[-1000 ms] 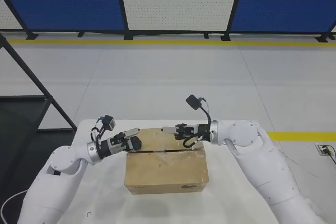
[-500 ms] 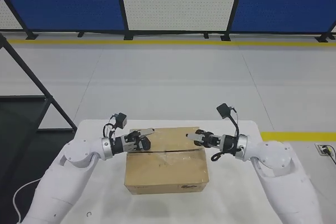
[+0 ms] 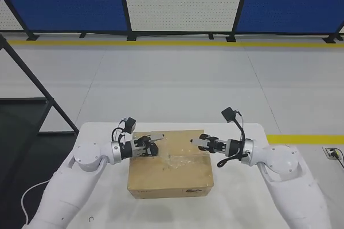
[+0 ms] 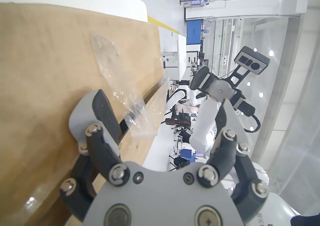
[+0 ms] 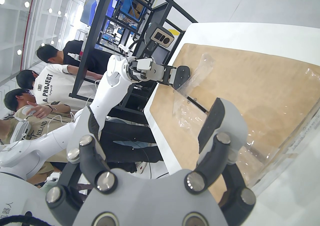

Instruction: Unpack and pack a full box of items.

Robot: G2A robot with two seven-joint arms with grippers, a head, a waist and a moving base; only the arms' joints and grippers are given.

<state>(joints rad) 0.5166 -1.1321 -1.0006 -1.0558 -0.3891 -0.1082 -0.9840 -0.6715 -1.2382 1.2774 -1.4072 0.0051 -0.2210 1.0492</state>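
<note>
A closed cardboard box (image 3: 169,172) stands in the middle of the white table, with torn clear tape (image 4: 107,59) hanging loose along its top seam. My left gripper (image 3: 150,143) is open over the box's far left corner; one finger (image 4: 105,111) rests against the top flap beside the seam. My right gripper (image 3: 200,141) is open over the far right corner, just above the box top (image 5: 262,91). The right wrist view shows the left gripper (image 5: 180,75) at the other end of the crinkled tape (image 5: 205,61). Neither gripper holds anything.
The white table (image 3: 232,192) has free margins left and right of the box. A black metal rack (image 3: 28,80) stands off the table's left side. Several people (image 5: 47,79) stand beyond the rack, away from the box.
My left gripper has slid right along the box's far edge. My right gripper has drawn back from the middle of the seam to the right corner.
</note>
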